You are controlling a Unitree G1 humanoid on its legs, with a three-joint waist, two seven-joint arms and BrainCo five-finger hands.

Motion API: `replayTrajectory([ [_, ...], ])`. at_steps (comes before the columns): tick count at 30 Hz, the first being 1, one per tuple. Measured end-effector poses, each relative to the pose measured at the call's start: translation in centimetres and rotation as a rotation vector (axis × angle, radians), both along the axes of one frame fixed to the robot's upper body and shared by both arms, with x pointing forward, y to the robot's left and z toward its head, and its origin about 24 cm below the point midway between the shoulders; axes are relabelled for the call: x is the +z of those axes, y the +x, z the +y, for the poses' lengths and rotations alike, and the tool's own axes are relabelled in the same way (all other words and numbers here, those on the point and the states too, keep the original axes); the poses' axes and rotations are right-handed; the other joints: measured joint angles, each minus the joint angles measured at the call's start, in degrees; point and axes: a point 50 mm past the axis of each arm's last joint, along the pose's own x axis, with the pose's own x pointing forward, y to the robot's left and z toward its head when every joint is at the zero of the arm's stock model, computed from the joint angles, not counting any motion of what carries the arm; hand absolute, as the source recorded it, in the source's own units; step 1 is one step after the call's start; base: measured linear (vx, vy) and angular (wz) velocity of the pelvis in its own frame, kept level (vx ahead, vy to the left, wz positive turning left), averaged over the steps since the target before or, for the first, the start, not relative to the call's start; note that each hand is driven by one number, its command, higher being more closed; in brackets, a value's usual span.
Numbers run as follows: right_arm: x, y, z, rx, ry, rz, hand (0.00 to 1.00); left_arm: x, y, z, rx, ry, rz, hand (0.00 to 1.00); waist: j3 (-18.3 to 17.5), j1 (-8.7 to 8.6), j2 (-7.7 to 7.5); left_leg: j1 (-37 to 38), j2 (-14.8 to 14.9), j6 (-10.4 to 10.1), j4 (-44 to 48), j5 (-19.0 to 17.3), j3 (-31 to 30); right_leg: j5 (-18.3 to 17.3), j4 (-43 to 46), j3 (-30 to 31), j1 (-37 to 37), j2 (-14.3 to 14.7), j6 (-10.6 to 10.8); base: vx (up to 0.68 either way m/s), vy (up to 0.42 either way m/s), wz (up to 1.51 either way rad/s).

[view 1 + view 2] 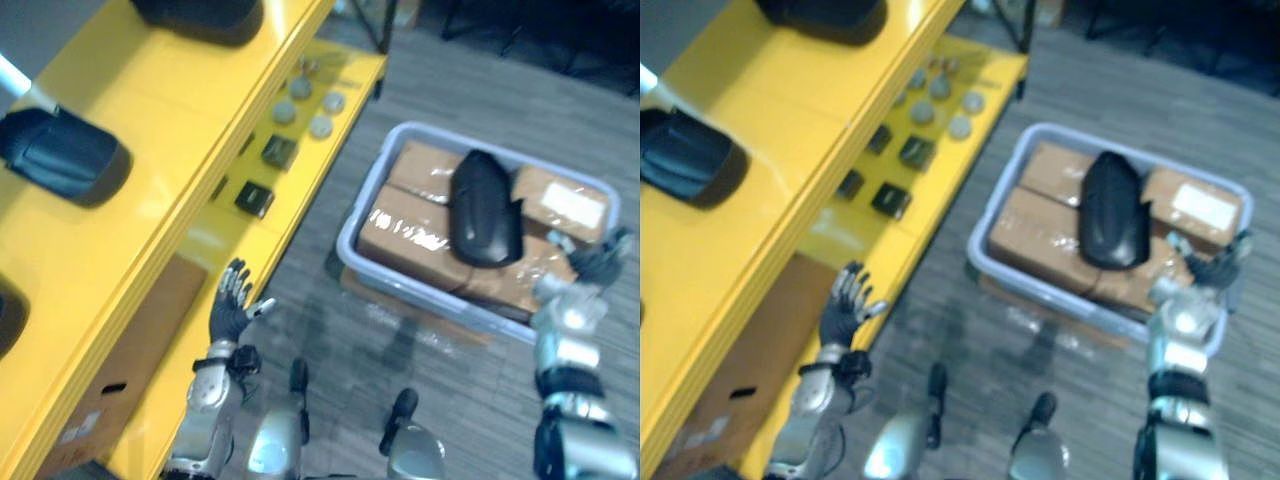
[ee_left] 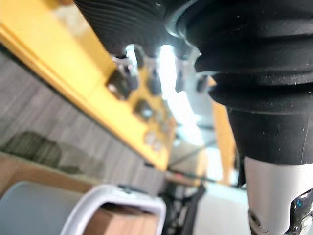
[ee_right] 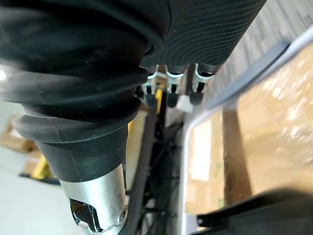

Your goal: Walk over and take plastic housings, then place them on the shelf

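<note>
One black plastic housing is what I'm after. It lies on top of the film-wrapped cardboard boxes in the grey bin on the floor, right of centre in the head views. Neither hand has it. The right hand hangs at the right edge of the frame, just beside the bin's right rim, fingers loosely spread and empty. The left hand sits low and left of centre, fingers splayed and also empty, close to the front edge of the yellow shelf.

My main worry is the grab itself. That housing looks smooth and domed and rests on slick film, so I judge a one-sided pinch from the right would push it across the boxes rather than lift it. Coming in from where the right hand is, the fingers could also catch the bin rim first and drag the whole bin.

Second worry is the left arm. Swinging it toward the bin from so near the shelf could clip the lower tier, where small black blocks and grey discs sit loose.

Last, other housings already occupy the top tier at upper left, so a careless placement could knock one off.
</note>
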Motion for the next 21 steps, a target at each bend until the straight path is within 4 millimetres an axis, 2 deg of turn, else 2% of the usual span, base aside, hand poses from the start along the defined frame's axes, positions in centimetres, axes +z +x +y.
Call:
replayTrajectory([
  [3,3.1,1.1,-0.3,-0.003,-0.058,0.004,0.00,-0.9,-0.3,-2.0,-0.088,0.001,0.034,0.00,0.4,1.04,0.64,-1.5,-0.1,0.0,1.0,0.0,-0.3,0.6,0.1,0.0,-0.6,0.0,-0.4,-0.01,0.042,0.15],
  [7,4.8,1.2,-1.4,-0.059,-0.047,0.054,0.00,-2.1,-0.6,-3.1,-0.141,-0.023,0.079,0.00,0.8,1.95,1.34,-3.5,-0.3,0.0,1.4,0.0,-1.1,0.7,1.2,-0.1,-2.3,-0.1,-0.5,-0.04,0.050,0.12],
  [9,5.9,0.5,-2.9,-0.107,-0.037,0.080,0.00,-2.5,-0.7,-3.8,-0.164,-0.029,0.089,0.00,1.9,2.17,3.34,-4.7,-0.4,0.3,2.5,-0.1,-2.0,0.7,2.2,-0.1,-2.9,-0.3,-0.5,-0.09,0.067,0.19],
  [11,6.7,0.5,-3.2,-0.116,-0.040,0.112,0.00,-2.7,-0.8,-4.1,-0.166,-0.037,0.096,0.00,2.5,2.62,4.37,-6.0,-0.4,0.7,2.8,0.1,-1.9,0.6,2.4,-0.1,-4.2,-0.3,-0.6,-0.08,0.034,-0.03],
  [13,7.0,0.2,-3.8,-0.140,-0.020,0.145,0.00,-2.9,-0.7,-4.5,-0.170,-0.044,0.103,0.00,2.9,3.16,5.29,-7.1,-0.4,0.8,2.7,0.5,-1.8,0.4,2.3,-0.1,-5.3,-0.3,-0.8,-0.09,0.012,-0.03],
  [17,5.5,-0.6,-4.3,-0.253,0.042,0.257,0.00,-4.0,-1.4,-5.4,-0.180,-0.039,0.141,0.00,2.9,3.28,5.34,-8.2,-0.1,0.8,2.4,1.3,-2.1,-0.2,2.5,-0.1,-6.4,0.1,-1.3,-0.06,-0.015,0.02],
  [21,6.3,-1.5,-5.1,-0.341,0.054,0.261,0.00,-4.1,-1.7,-5.7,-0.185,-0.047,0.139,0.00,2.8,3.24,5.39,-9.0,0.0,0.7,1.9,2.0,-1.9,-0.6,3.1,0.0,-7.9,0.0,-1.8,-0.06,-0.012,-0.02],
])
